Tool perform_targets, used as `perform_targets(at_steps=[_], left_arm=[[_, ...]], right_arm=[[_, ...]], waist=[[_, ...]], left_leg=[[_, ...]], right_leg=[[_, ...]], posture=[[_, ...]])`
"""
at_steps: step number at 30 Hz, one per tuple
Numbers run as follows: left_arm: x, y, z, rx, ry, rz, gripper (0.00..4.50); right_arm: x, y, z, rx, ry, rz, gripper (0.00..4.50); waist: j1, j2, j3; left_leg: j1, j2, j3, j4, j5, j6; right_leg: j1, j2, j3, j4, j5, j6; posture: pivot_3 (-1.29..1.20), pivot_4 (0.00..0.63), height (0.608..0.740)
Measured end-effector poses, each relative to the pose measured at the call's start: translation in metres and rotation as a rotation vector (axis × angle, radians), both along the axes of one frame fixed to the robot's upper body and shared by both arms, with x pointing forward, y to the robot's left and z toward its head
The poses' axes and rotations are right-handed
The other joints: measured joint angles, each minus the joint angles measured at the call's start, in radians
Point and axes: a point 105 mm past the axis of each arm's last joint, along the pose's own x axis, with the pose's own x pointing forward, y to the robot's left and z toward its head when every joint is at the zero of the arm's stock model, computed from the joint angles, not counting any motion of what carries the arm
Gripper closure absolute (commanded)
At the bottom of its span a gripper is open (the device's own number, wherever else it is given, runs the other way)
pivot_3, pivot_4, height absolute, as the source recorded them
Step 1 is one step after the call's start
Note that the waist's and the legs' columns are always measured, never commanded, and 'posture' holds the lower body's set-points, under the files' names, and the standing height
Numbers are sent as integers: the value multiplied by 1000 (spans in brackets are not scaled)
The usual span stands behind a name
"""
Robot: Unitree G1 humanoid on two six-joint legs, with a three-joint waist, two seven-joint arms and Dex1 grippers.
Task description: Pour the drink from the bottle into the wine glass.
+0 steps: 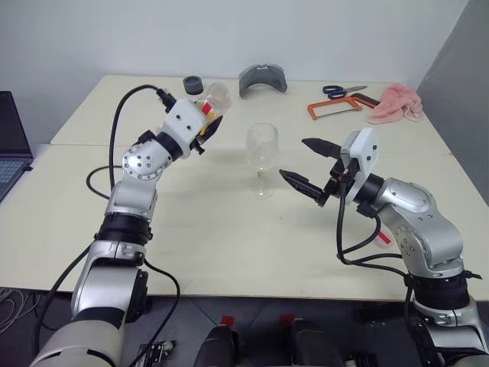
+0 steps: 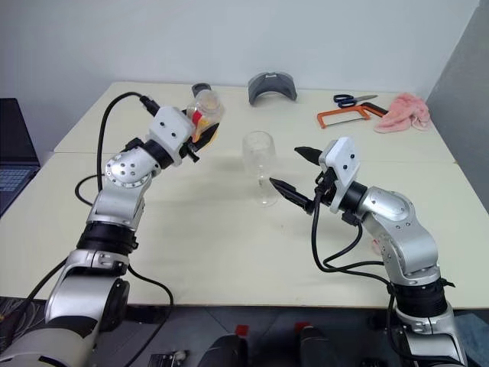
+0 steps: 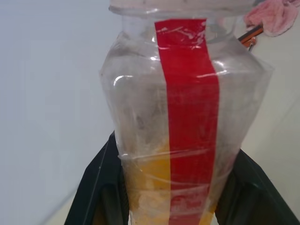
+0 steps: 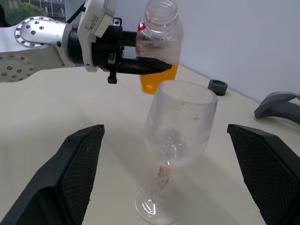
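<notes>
My left gripper (image 1: 209,122) is shut on the bottle (image 1: 216,98), which it holds in the air left of and behind the wine glass (image 1: 261,157). The bottle (image 3: 187,117) is clear with a red strip, and its mouth is uncapped and points roughly up. The orange drink (image 4: 158,79) sits in its lower part. The glass stands upright on the table (image 1: 229,245), and its bowl (image 4: 180,124) looks empty. My right gripper (image 1: 294,158) is open just right of the glass, with both fingers pointing toward it and neither touching.
At the back of the table lie a dark round cap (image 1: 192,83), a grey curved object (image 1: 262,79), blue scissors (image 1: 342,90), an orange hacksaw (image 1: 340,107) and a pink cloth (image 1: 396,103). A laptop (image 1: 11,141) stands off the left edge.
</notes>
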Motion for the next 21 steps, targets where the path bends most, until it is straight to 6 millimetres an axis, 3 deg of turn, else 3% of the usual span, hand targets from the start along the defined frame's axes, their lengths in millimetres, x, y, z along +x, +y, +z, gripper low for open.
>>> perform_targets(at_steps=[5, 12, 21], left_arm=[[7, -7, -5, 140, -42, -11, 2731], [9, -20, 8, 251, -158, -42, 2731], [7, -28, 7, 380, -260, -57, 2731]], right_arm=[[6, -5, -3, -9, 9, -23, 0], [9, -8, -2, -6, 1, -46, 0], [10, -10, -4, 7, 4, -74, 0]], waist=[[1, 0, 0], [1, 0, 0], [1, 0, 0]], left_leg=[[-1, 0, 0, 0, 0, 0], [-2, -1, 1, 0, 0, 0], [-2, -1, 1, 0, 0, 0]], right_leg=[[0, 0, -1, -1, 0, 0], [-1, 0, -1, -1, 0, 0], [-1, 0, -1, -1, 0, 0]], posture=[[0, 150, 740], [0, 150, 740], [0, 150, 740]])
